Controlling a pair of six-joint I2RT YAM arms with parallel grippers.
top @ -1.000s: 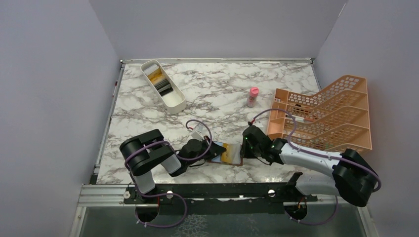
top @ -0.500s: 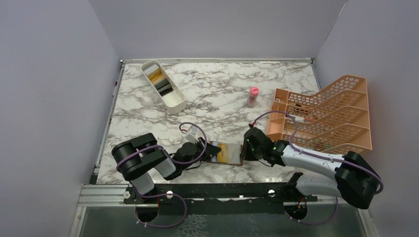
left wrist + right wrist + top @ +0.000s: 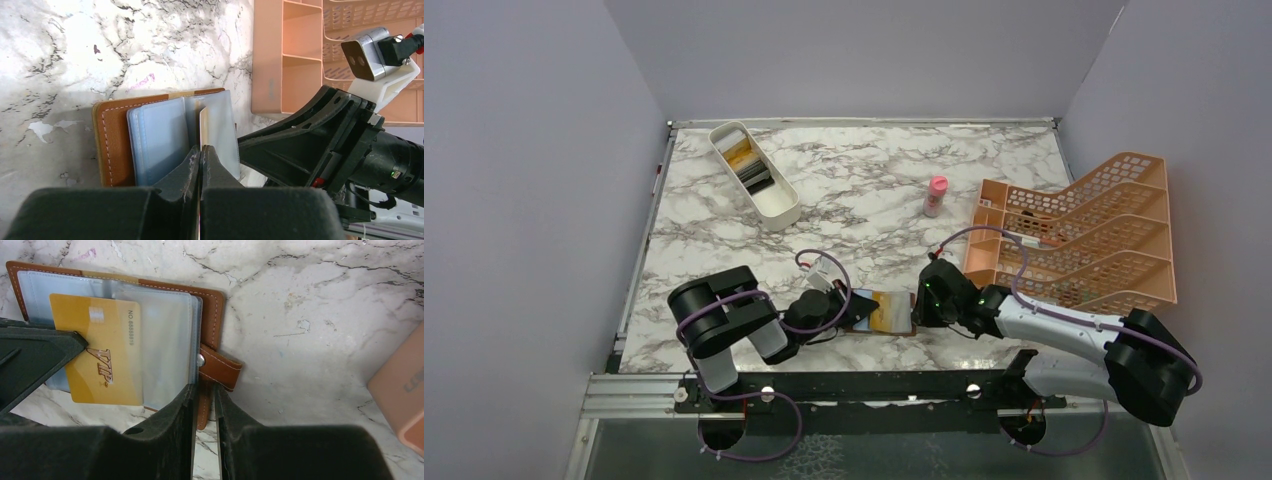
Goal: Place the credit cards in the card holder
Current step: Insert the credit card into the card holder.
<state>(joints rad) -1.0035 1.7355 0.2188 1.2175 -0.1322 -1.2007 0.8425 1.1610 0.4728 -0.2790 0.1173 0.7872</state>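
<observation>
My left end effector (image 3: 200, 150), pressed together, pinches a yellow-gold credit card (image 3: 100, 357) partway into the open brown leather card holder (image 3: 212, 305), which lies near-centre on the marble bench (image 3: 310, 315). My right end effector (image 3: 204, 390) clamps its right cover. Next, I judge, the card needs seating fully before I let go.

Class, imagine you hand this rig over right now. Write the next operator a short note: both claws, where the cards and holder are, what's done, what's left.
Left claw: shut on a gold card, whose leading edge is under a clear sleeve.
Right claw: appears shut on the right edge of the card holder, which lies open between the claws.
Remaining cards: gold and dark, in the white tray, far left.
Done: no card visibly fully seated.
Left: push this card home, release, fetch the rest.
</observation>
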